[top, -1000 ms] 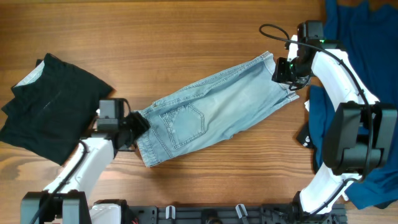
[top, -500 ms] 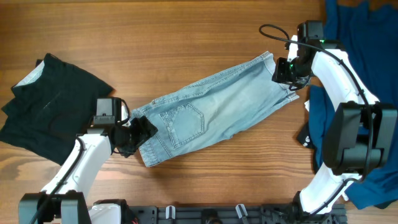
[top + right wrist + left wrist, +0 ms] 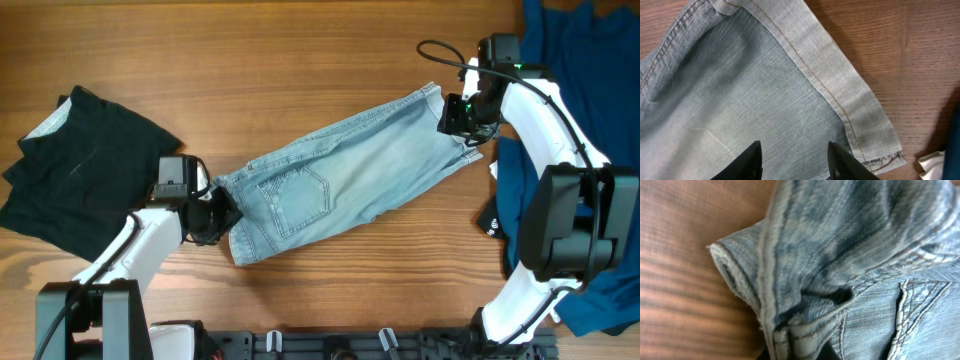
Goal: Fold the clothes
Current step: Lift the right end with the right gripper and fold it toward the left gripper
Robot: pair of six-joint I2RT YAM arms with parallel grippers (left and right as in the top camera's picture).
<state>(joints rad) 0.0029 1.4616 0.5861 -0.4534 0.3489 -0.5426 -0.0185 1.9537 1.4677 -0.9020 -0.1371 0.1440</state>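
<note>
The pale light-blue denim shorts (image 3: 340,180) lie flat and slanted across the middle of the table, waistband at the lower left, leg hems at the upper right. My left gripper (image 3: 222,212) is shut on the waistband corner. In the left wrist view the bunched waistband (image 3: 790,330) fills the space between the jaws. My right gripper (image 3: 455,118) stands over the leg hem. In the right wrist view its two dark fingertips (image 3: 751,160) are apart, open over the flat denim (image 3: 765,90) beside the stitched hem (image 3: 840,105).
A black garment with a pale label (image 3: 80,170) lies at the left. Dark blue cloth (image 3: 590,90) covers the right edge of the table under the right arm. A black cable (image 3: 440,50) loops behind the right wrist. Bare wood (image 3: 300,70) surrounds the shorts.
My left gripper, open a moment ago, has pushed onto the waistband corner and closed on it. The right arm and the rest of the shorts have not moved.
</note>
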